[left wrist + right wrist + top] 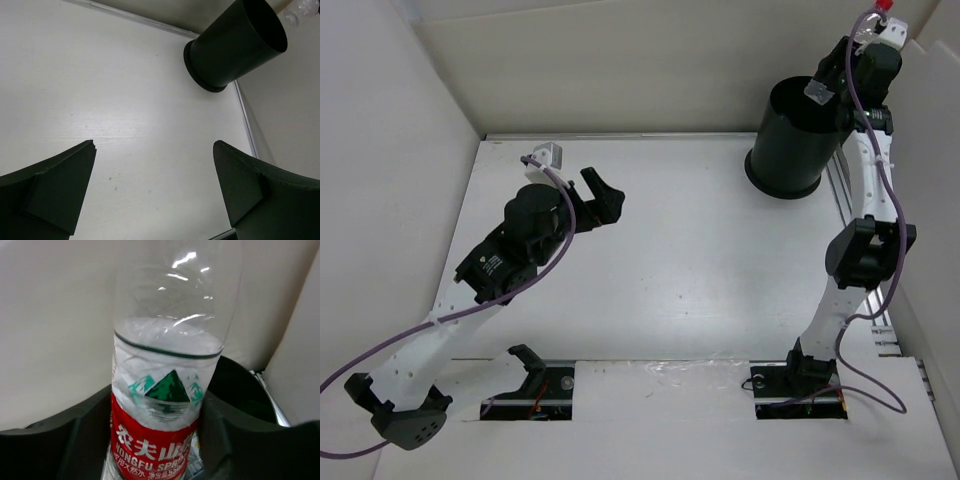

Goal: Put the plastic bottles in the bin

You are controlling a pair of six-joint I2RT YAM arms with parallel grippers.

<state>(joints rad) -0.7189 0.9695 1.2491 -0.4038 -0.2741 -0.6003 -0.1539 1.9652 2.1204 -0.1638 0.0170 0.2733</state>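
My right gripper (pixel 832 78) is opening around a clear plastic bottle with a red and white label (pixel 162 405). The bottle is above the far rim of the tall black bin (pixel 795 135); the bottle's red cap (pixel 882 6) shows at the top edge. In the right wrist view the bin's rim (pixel 245 390) lies behind the bottle. My left gripper (pixel 605 200) is open and empty over the table's left middle; its fingers (pixel 50 190) frame bare table, with the bin (pixel 235 47) far ahead. No other bottles are in view.
White walls enclose the table on the left, back and right. A metal rail (pixel 840 190) runs along the right side next to the bin. The arm bases (pixel 800 380) sit at the near edge.
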